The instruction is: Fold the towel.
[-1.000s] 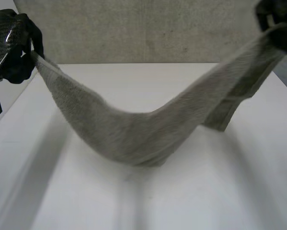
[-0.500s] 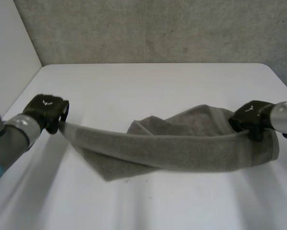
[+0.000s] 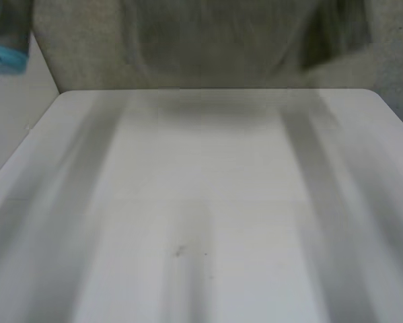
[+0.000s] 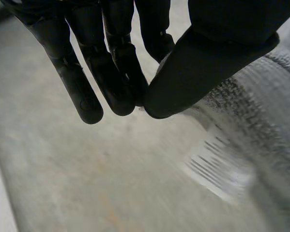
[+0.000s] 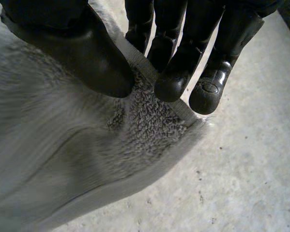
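Observation:
The grey towel point(image 3: 336, 33) hangs high over the table's far edge as a moving blur in the head view, off the white table point(image 3: 201, 202). In the left wrist view my left hand point(image 4: 203, 63) pinches a towel point(image 4: 270, 125) corner between thumb and fingers, near a white label point(image 4: 217, 169). In the right wrist view my right hand point(image 5: 86, 53) pinches the hemmed edge of the towel point(image 5: 86, 154) near another corner, and the cloth hangs below its palm.
A grey rough wall point(image 3: 80, 47) stands behind the table. My left arm's blue cap point(image 3: 3, 57) is at the far left. A white panel point(image 3: 13, 121) borders the table's left side. A small dark speck point(image 3: 179, 251) marks the tabletop.
Half a second ago the towel lay bunched on the table between both low hands. Now both hands have raised it clear of the table, up and toward the back.

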